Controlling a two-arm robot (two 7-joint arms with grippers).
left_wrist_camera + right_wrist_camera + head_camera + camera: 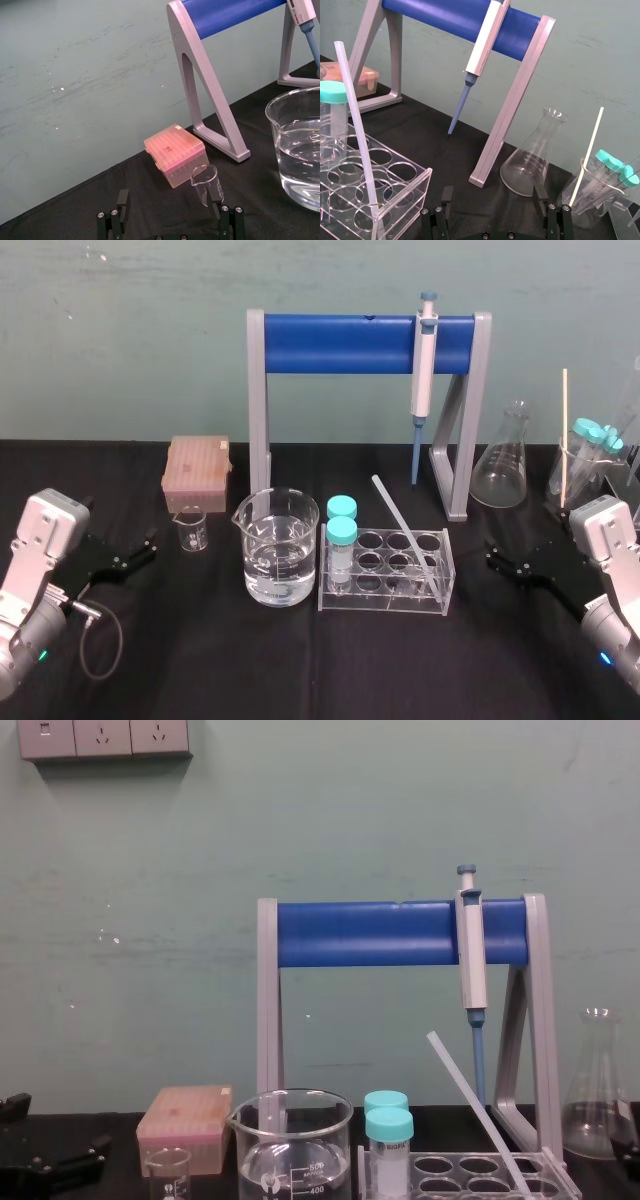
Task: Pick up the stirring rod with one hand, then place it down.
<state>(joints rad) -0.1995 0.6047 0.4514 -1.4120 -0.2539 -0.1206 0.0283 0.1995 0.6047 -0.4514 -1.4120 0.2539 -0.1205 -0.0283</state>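
Rod [405, 533] leans tilted in the rack [380, 606], lower end in a right-hand well. Left gripper [152, 544] and right gripper [492, 553] sit well apart from it, jaws spread, empty.

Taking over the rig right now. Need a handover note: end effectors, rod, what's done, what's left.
Left end effector: open, empty, low at the table's left side, near the small beaker.
Right end effector: open, empty, low at the right, beside the tube rack.
Stirring rod: leaning in the rack, lower end in a front right well, top tilted back and left. Nothing grips it.
Done: nothing yet.
Left: grasp the rod, lift it, set it down. Right end effector looks nearer.
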